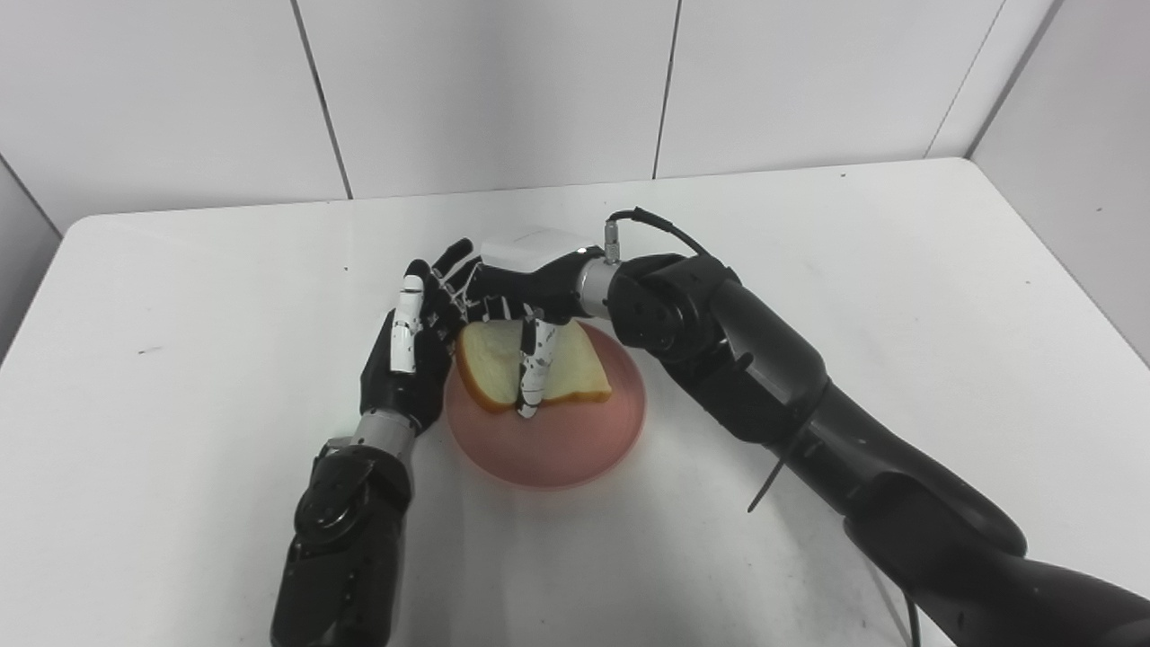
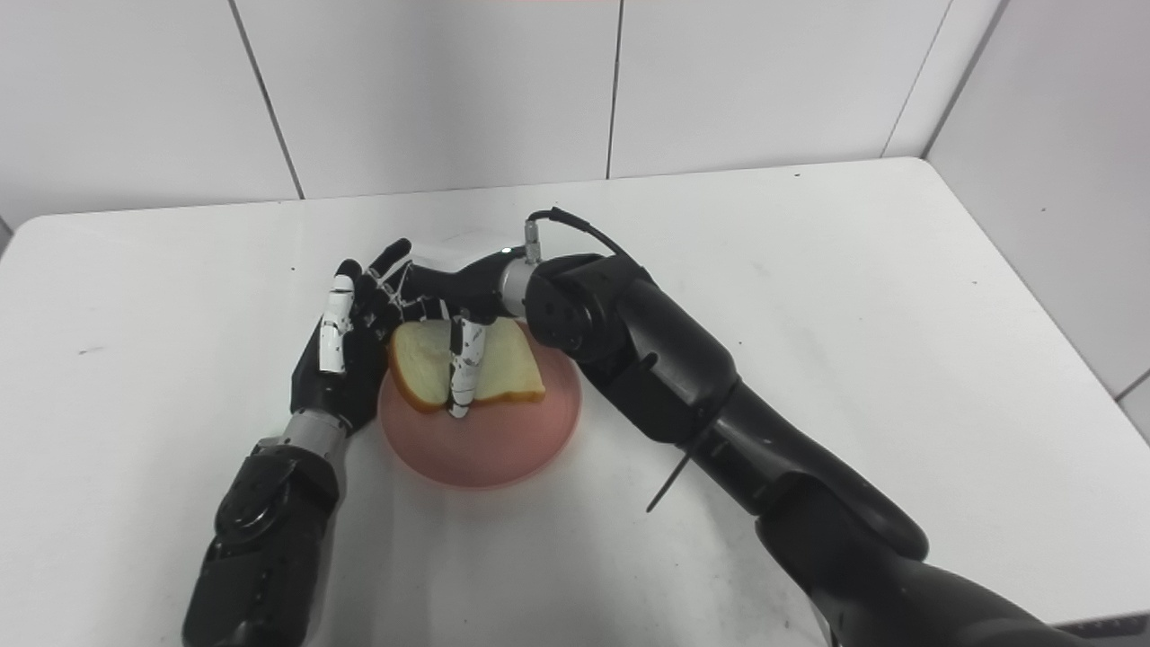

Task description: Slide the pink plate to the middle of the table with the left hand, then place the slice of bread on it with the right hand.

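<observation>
One risk: your right hand point(image 1: 517, 296) grips the tan bread slice point(image 1: 530, 364) tilted on the round pink plate point(image 1: 575, 440); releasing may tip it against your open left hand point(image 1: 409, 350).

Glossy black arms end in black left hand point(image 1: 406, 355) and right hand point(image 1: 521, 288) with white-segmented fingers point(image 1: 535, 368), silver wrist collars, a black cable.

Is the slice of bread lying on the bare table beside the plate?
No, the slice of bread is over the pink plate, with the right hand around it.
</observation>
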Robot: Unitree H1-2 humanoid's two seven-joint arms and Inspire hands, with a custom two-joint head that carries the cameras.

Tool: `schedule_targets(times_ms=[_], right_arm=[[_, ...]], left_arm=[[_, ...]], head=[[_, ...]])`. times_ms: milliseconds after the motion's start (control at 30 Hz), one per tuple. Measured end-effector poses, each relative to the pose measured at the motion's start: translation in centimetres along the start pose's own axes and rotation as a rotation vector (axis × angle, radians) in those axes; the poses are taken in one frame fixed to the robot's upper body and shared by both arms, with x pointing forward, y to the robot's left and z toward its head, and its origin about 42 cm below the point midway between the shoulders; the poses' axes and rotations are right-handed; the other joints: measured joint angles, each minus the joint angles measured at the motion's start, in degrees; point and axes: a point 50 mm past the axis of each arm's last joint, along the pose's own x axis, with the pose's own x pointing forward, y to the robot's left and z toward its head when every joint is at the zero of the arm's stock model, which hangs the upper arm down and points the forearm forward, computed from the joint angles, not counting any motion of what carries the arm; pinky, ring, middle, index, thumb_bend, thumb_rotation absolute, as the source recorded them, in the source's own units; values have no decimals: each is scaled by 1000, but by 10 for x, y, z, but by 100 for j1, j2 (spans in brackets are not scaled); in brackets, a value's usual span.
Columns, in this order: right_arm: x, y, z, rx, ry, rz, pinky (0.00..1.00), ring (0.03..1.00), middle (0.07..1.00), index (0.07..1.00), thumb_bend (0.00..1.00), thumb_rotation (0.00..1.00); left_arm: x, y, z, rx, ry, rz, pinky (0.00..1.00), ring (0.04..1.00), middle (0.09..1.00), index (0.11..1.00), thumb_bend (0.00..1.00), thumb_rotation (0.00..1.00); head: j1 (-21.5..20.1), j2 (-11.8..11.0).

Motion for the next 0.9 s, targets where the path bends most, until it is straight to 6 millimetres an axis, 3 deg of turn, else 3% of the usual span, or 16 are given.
schedule_targets(times_ms=[100,233,400,433,467,533,567,600,667,767,800,900], right_arm=[[-1,2,-1,-4,4,2,390,471,468,500,530,0],[-1,17,-3,8,11,28,334,410,427,516,526,0],[0,32,-4,5,22,31,359,434,439,525,525,0],[0,32,-4,0,25,30,337,415,469,619,545,0],[0,32,-4,-1,26,30,332,411,472,641,549,0],[-2,33,-4,-2,22,26,366,463,560,753,712,275],[-3,33,-3,-4,19,23,377,478,579,770,734,319],[-6,33,-2,-12,19,22,507,611,691,788,769,465],[-10,32,1,-49,21,30,625,728,792,801,789,606],[-16,31,3,-85,42,49,680,791,858,820,805,712],[-16,31,4,-86,45,54,743,844,893,859,826,791],[-17,30,3,-86,51,58,872,932,953,922,872,887]], left_arm=[[-1,-1,0,-3,-1,2,818,826,816,793,396,1000],[-1,-1,0,-5,2,5,816,836,830,806,396,1000],[-1,-1,1,-1,8,5,822,855,845,813,400,1000],[-1,-1,1,1,8,4,828,862,849,816,399,1000],[-1,-1,1,2,9,3,829,863,850,816,399,1000],[-1,-1,1,2,9,2,833,867,853,822,396,1000],[-1,-1,1,2,9,0,833,867,853,823,396,1000],[-1,-1,1,3,9,-1,825,861,851,827,392,1000],[-1,1,2,6,8,-3,822,855,847,826,385,1000],[-2,1,2,8,7,-3,817,851,847,825,377,1000],[-2,1,2,8,8,-4,819,857,855,831,371,1000],[-1,-1,2,11,9,-9,817,862,863,844,360,1000]], head=[[17,18],[35,44],[35,70],[26,79],[26,79],[18,88],[18,88],[9,97],[0,97],[0,97],[0,105],[0,114]])
